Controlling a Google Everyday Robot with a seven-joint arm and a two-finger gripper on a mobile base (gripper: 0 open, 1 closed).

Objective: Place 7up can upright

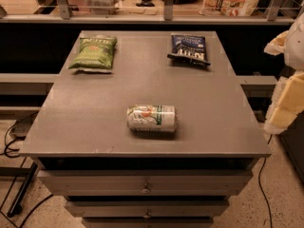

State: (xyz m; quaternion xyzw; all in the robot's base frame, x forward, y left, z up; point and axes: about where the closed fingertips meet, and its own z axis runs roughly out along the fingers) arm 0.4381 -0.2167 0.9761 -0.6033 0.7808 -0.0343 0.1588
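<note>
The 7up can (151, 118) lies on its side on the grey table (95, 127), near the front edge at the middle, its long axis running left to right. It is whitish-silver with a green band and an orange-red mark. My gripper (287, 96) shows as cream and white parts at the right edge of the view, beyond the table's right side and well apart from the can. It holds nothing that I can see.
A green chip bag (94, 53) lies at the back left of the table and a dark blue chip bag (188, 49) at the back right. Drawers (145, 184) sit below the table front. A railing and shelf run behind. Cables lie on the floor at the left.
</note>
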